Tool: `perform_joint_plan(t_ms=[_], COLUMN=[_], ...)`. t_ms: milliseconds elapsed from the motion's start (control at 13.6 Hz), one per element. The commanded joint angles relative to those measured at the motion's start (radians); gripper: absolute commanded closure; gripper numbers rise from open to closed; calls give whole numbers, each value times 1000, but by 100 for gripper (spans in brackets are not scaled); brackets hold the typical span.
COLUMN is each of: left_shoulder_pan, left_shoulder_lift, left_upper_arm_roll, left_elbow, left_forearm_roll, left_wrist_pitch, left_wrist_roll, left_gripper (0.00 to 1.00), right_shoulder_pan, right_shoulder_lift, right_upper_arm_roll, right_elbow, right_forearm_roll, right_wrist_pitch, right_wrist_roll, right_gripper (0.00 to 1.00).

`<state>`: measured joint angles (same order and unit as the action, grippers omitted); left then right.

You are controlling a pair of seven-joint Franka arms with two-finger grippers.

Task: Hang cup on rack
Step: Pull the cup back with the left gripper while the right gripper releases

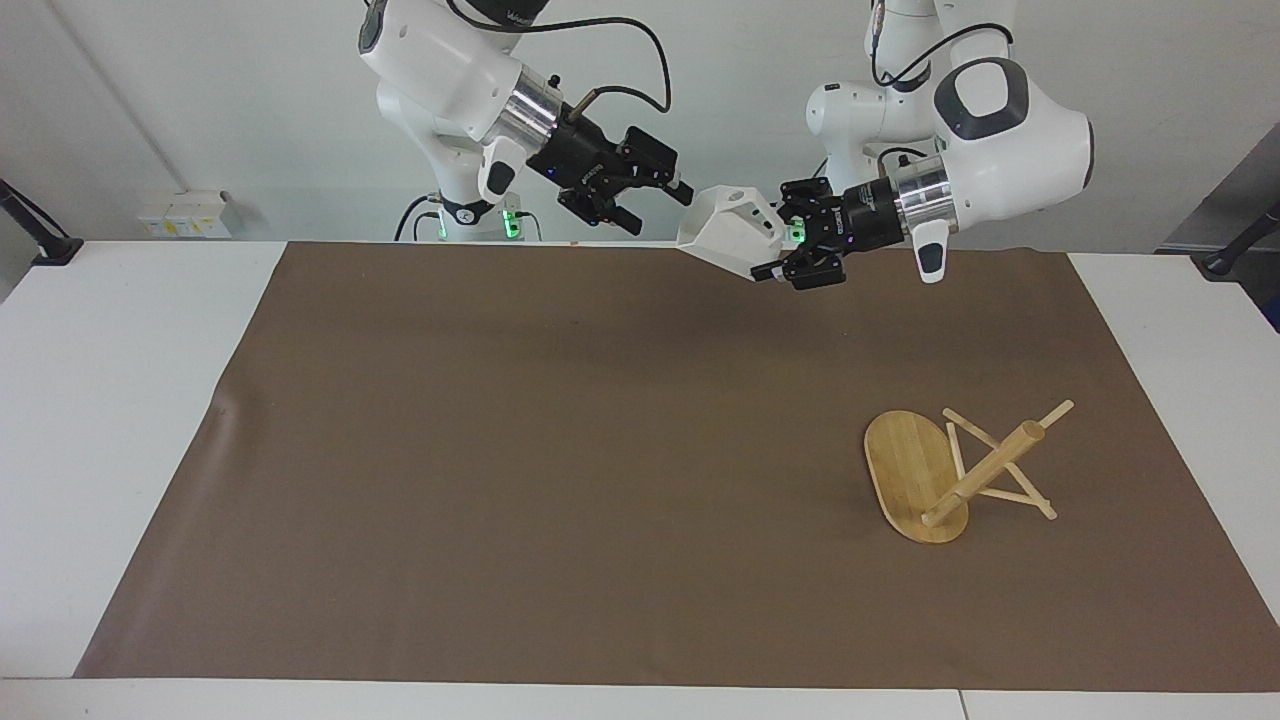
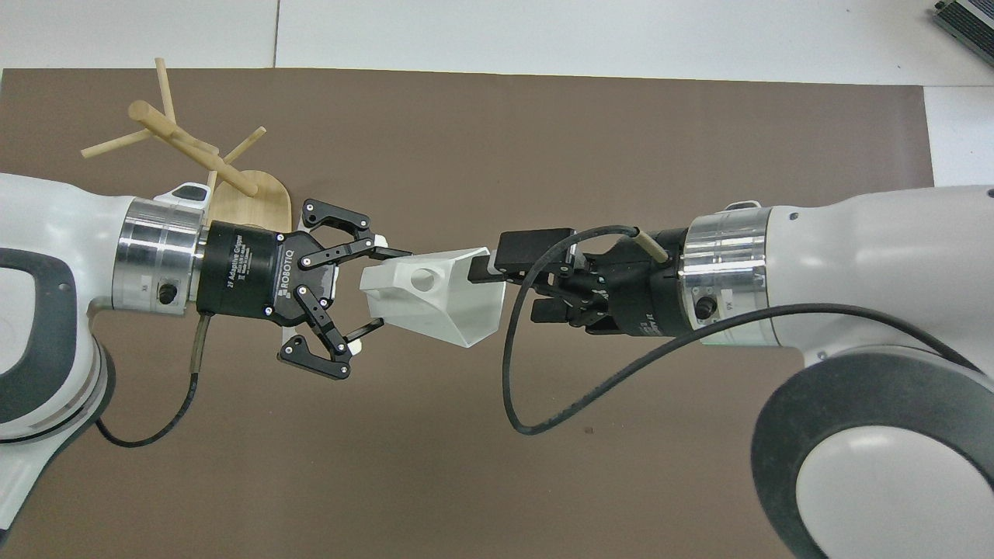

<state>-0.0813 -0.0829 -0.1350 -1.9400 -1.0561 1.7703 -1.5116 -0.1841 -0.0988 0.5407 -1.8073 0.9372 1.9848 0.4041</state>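
So, I see a white table [image 1: 120,400] under a matte brown mat [image 1: 560,450], pale wall at twelve o'clock, left gripper [image 2: 371,289] clamped on the faceted white cup [image 2: 435,299] aloft over the mat, right gripper [image 2: 497,287] spread wide beside it, bamboo rack [image 1: 960,470] standing upright toward the left arm's end.

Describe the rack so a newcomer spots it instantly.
Start at the brown mat covering the table, then go to the left arm's end. The rack stands upright there: a bamboo oval base lying flat, with a thick post and thin crossing pegs.
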Motion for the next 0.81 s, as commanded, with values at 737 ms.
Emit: perform_joint_plan(t_ms=[737], left_shoulder_pan=[83], left_shoulder_lift=[-72], left_upper_arm_roll=[-3], left_elbow=[-135], left_forearm_roll=[229], left_wrist_pitch=[141], left_wrist_roll=[-165], left_gripper=[100], right_shoulder_pan=[-37], right_shoulder_lift=[-9], right_upper_arm_roll=[-10], right_elbow=[-1], right_forearm_roll=[-388], right_wrist_pitch=[-3], right_wrist_roll=[-82], right_gripper=[0])
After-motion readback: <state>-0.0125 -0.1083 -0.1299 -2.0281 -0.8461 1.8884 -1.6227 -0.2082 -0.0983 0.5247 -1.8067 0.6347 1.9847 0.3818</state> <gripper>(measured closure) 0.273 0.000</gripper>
